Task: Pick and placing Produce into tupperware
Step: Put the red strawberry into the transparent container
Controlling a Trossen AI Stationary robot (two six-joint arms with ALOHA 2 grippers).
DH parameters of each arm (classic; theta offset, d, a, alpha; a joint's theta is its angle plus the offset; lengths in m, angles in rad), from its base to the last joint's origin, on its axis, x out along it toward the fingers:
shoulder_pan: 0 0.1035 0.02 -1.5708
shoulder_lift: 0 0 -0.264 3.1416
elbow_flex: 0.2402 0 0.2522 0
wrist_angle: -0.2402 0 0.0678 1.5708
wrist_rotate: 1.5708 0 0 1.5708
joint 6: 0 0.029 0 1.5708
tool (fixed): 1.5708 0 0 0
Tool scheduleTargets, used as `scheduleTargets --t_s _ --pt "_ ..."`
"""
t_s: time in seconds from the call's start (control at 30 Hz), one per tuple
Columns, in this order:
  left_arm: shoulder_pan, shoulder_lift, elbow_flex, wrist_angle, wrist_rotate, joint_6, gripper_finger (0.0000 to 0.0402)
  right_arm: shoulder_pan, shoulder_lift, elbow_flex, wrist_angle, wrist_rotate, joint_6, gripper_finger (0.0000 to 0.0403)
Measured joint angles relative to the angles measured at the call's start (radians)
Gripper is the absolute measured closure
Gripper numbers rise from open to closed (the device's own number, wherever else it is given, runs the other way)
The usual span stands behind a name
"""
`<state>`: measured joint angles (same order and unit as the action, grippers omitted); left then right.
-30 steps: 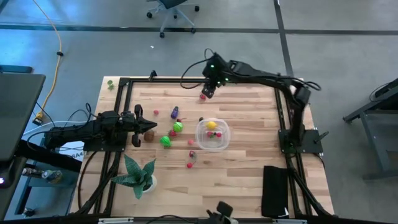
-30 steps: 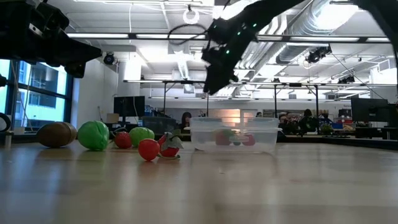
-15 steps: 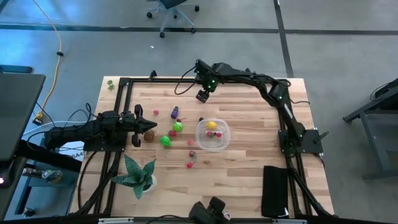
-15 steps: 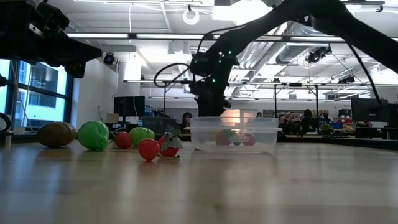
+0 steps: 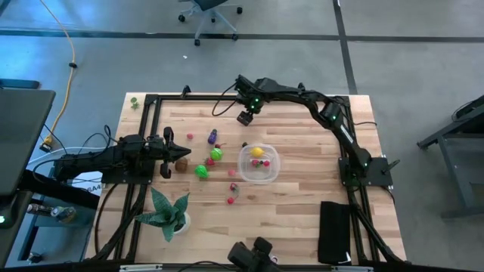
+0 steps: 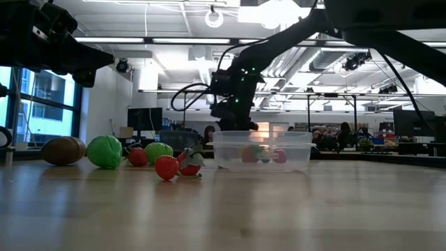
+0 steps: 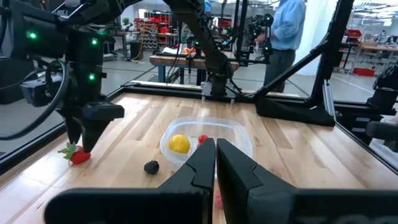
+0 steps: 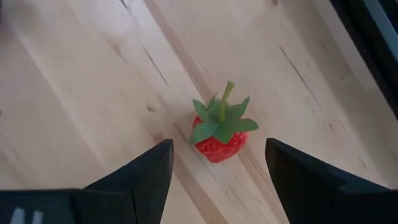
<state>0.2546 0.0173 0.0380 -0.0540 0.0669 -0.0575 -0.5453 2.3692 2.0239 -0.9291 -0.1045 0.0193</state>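
Note:
The tupperware (image 5: 259, 164) (image 6: 262, 150) is a clear rounded-square container at mid-table, holding a yellow piece and red pieces. Tiny produce lies scattered left of it: green balls (image 5: 201, 171), a purple piece (image 5: 214, 137), red pieces (image 5: 232, 200). A red strawberry (image 8: 217, 138) (image 7: 76, 154) with a green leafy top lies near the table's far edge. My right gripper (image 5: 243, 118) (image 8: 217, 168) is low over it and open, with a finger on either side and not touching. My left gripper (image 5: 168, 155) (image 7: 216, 152) hovers shut at the table's left, beside a brown piece (image 5: 182, 162).
A spiky green potted plant (image 5: 168, 211) stands near the left front corner. A black pad (image 5: 335, 230) lies at the right front. Black frame rails (image 5: 151, 100) border the table. A person (image 7: 287, 31) stands beyond the right side.
My right gripper has moved toward the table's left and come down until it is low over the strawberry near the far edge. The left arm and the produce have stayed where they were.

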Motion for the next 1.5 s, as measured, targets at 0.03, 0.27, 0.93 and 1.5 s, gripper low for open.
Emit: scheduleTargets --t_s 0.03,0.27,0.93,1.5 --pt "0.000 0.000 0.000 0.000 0.000 0.000 0.0396 0.000 0.000 0.000 0.006 0.000 0.000 0.0157" --pt "0.000 0.000 0.000 0.000 0.000 0.000 0.0396 0.002 0.008 -0.001 0.018 0.010 0.003 0.0157" --pt "0.000 0.000 0.000 0.000 0.000 0.000 0.0396 0.007 0.023 -0.002 0.036 -0.008 0.007 0.0158" --pt "0.000 0.000 0.000 0.000 0.000 0.000 0.0396 0.011 0.024 -0.004 0.034 -0.001 0.013 0.0207"
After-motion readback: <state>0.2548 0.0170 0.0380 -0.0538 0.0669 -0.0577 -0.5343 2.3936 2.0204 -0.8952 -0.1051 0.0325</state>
